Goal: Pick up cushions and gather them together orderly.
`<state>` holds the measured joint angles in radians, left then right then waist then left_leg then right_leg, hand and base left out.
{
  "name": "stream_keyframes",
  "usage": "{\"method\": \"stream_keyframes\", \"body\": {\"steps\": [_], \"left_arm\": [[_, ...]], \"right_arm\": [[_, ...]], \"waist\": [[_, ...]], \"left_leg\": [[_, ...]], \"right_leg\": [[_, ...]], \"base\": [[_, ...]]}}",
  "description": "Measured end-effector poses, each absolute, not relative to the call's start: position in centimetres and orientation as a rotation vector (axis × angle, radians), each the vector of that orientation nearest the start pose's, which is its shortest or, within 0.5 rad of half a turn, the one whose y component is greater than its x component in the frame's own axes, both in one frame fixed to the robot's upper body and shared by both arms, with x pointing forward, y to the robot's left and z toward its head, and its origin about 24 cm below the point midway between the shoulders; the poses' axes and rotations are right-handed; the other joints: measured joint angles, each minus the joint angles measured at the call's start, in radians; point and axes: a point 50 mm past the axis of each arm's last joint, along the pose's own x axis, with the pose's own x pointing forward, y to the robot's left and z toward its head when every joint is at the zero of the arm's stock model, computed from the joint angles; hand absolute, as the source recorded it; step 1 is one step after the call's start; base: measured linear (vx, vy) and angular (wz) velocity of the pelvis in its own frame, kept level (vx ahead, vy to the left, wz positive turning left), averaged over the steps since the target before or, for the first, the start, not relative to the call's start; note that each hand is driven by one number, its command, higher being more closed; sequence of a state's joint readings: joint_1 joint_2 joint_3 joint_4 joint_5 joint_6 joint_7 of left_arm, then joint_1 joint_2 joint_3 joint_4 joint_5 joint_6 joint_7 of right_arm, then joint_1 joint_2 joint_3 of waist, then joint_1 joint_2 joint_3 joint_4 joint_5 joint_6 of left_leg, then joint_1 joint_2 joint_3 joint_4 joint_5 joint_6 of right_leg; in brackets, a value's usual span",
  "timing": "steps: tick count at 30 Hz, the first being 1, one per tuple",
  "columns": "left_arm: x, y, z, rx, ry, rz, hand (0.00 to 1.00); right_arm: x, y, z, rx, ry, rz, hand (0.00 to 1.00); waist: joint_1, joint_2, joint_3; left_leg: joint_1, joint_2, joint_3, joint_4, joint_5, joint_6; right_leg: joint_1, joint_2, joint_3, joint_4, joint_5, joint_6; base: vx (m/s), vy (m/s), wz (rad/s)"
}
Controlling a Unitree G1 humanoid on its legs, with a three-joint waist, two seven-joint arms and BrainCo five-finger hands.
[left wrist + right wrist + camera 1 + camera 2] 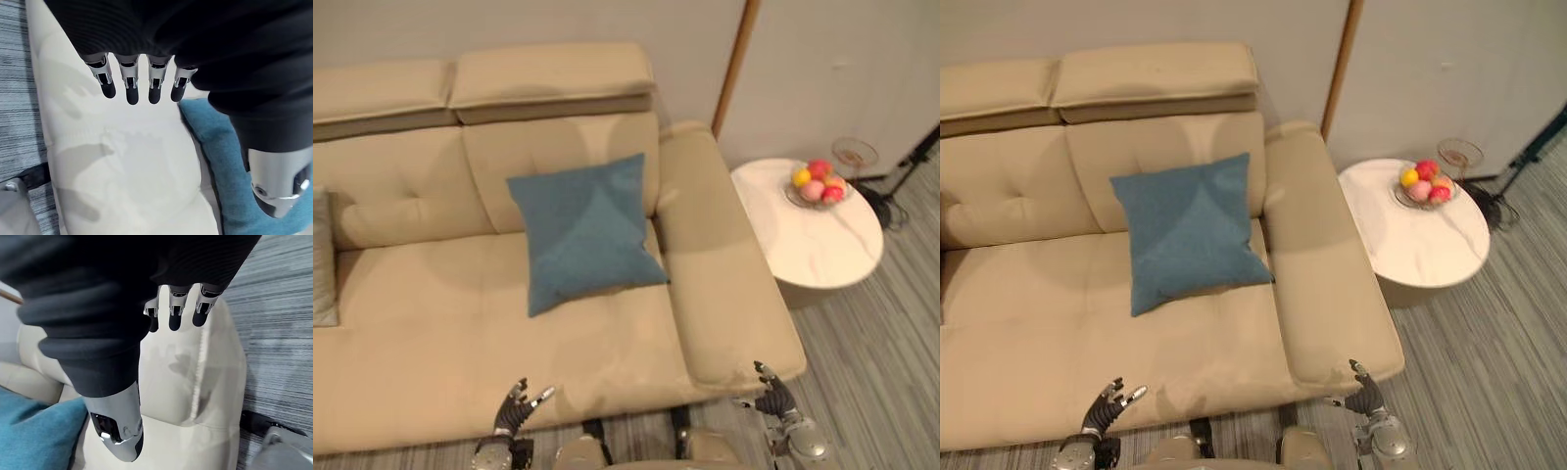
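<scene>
Cushions ungathered: blue cushion [585, 233] propped on sofa [431, 333] backrest nr R armrest, grey cushion [321, 259] well apart at far L. Held low at sofa front: left hand [514, 411], right hand [773, 397], fingers [129, 90] apart, empty; judged pre-reach.

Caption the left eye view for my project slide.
Left hand and right hand hover open before a beige sofa; blue cushion leans on its backrest, grey cushion at its left end.
</scene>
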<state>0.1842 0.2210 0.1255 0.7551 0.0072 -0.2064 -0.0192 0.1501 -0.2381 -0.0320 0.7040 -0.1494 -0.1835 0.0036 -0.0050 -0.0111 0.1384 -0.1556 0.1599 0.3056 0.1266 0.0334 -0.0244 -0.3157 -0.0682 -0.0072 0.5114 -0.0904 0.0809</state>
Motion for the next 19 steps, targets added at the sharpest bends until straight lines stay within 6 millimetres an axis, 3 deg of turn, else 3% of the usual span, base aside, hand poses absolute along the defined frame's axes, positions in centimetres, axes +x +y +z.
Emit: {"method": "stream_keyframes", "body": {"steps": [1, 3, 5, 6, 8, 9, 10, 12, 14, 16, 17, 19], "left_arm": [[12.7, 25.6, -11.1, 0.194, 0.709, 0.199, 0.0], [12.4, 25.9, -11.1, 0.196, 0.71, 0.212, 0.0], [12.3, 26.1, -10.9, 0.196, 0.702, 0.237, 0.0], [12.7, 25.4, -10.9, 0.155, 0.686, 0.254, 0.0], [12.9, 24.0, -11.1, 0.099, 0.67, 0.258, 0.0], [13.0, 23.5, -11.4, 0.082, 0.678, 0.258, 0.0], [13.0, 22.8, -11.6, 0.058, 0.686, 0.251, 0.0], [12.7, 22.8, -11.6, 0.049, 0.69, 0.256, 0.0], [12.3, 22.9, -11.7, 0.049, 0.7, 0.264, 0.0], [12.1, 23.0, -11.8, 0.048, 0.703, 0.271, 0.0], [11.9, 23.1, -11.8, 0.047, 0.708, 0.274, 0.0], [11.6, 23.1, -11.9, 0.046, 0.716, 0.277, 0.0]], "right_arm": [[14.3, -23.4, -10.9, -0.346, 0.69, -0.036, 0.0], [13.9, -23.2, -11.3, -0.341, 0.712, -0.025, 0.0], [14.1, -23.2, -11.2, -0.343, 0.704, -0.028, 0.0], [14.5, -23.7, -10.9, -0.354, 0.689, -0.052, 0.0], [15.4, -24.2, -10.2, -0.344, 0.652, -0.089, 0.0], [15.9, -24.5, -10.0, -0.349, 0.644, -0.095, 0.0], [15.7, -24.9, -10.1, -0.341, 0.662, -0.115, 0.0], [14.9, -25.4, -10.3, -0.326, 0.681, -0.151, 0.0], [14.7, -26.1, -10.2, -0.309, 0.679, -0.207, 0.0], [14.7, -26.3, -10.1, -0.308, 0.678, -0.214, 0.0], [14.7, -26.4, -10.1, -0.311, 0.678, -0.215, 0.0], [14.6, -26.7, -10.0, -0.318, 0.681, -0.22, 0.0]], "waist": [[-0.006, -0.002, 0.008], [-0.007, -0.024, 0.002], [0.005, -0.047, -0.007], [0.022, -0.04, -0.008], [0.049, -0.005, 0.004], [0.041, 0.026, 0.027], [0.011, 0.038, 0.045], [0.019, 0.034, 0.046], [0.017, 0.035, 0.045], [0.019, 0.038, 0.043], [0.019, 0.04, 0.041], [0.018, 0.055, 0.033]], "left_leg": [[0.0, -0.004, -0.015, 0.02, -0.001, 0.001], [-0.015, -0.002, -0.038, 0.06, 0.002, -0.002], [-0.06, -0.003, -0.053, 0.09, 0.019, -0.025], [-0.092, 0.018, -0.057, 0.083, 0.057, -0.035], [-0.144, 0.052, -0.061, 0.039, 0.107, -0.06], [-0.15, 0.068, -0.082, 0.026, 0.11, -0.063], [-0.136, 0.069, -0.1, -0.028, 0.063, -0.123], [-0.129, 0.066, -0.084, 0.008, 0.062, -0.12], [-0.129, 0.047, -0.052, 0.189, 0.024, -0.065], [-0.105, 0.042, -0.042, 0.269, -0.042, -0.03], [-0.058, 0.035, -0.034, 0.267, -0.08, -0.034], [0.036, 0.014, -0.03, 0.145, -0.094, -0.049]], "right_leg": [[0.002, -0.028, -0.017, 0.192, -0.06, 0.013], [0.062, -0.055, -0.001, 0.358, -0.102, 0.056], [0.138, -0.063, 0.02, 0.286, -0.148, 0.081], [0.18, -0.034, -0.002, 0.154, -0.223, 0.042], [0.188, 0.009, -0.05, 0.017, -0.298, -0.049], [0.187, 0.025, -0.059, 0.021, -0.289, -0.056], [0.177, 0.03, -0.099, 0.008, -0.264, -0.082], [0.162, 0.022, -0.102, 0.003, -0.252, -0.116], [0.134, 0.011, -0.093, -0.044, -0.198, -0.136], [0.134, 0.015, -0.075, -0.1, -0.15, -0.125], [0.133, 0.016, -0.06, -0.139, -0.117, -0.116], [0.135, 0.022, -0.043, -0.184, -0.072, -0.09]], "base": [[-0.14, -0.045, 0.37], [-0.18, -0.129, 0.33], [-0.3, -0.207, 0.17], [-0.33, -0.188, -0.07], [-0.39, -0.219, -0.17], [-0.56, -0.235, 0.33], [-0.48, -0.161, 0.51], [-0.38, -0.116, 0.19], [-0.28, -0.086, -0.13], [-0.12, -0.013, -0.22], [-0.08, 0.027, -0.24], [-0.08, 0.066, -0.25]]}}
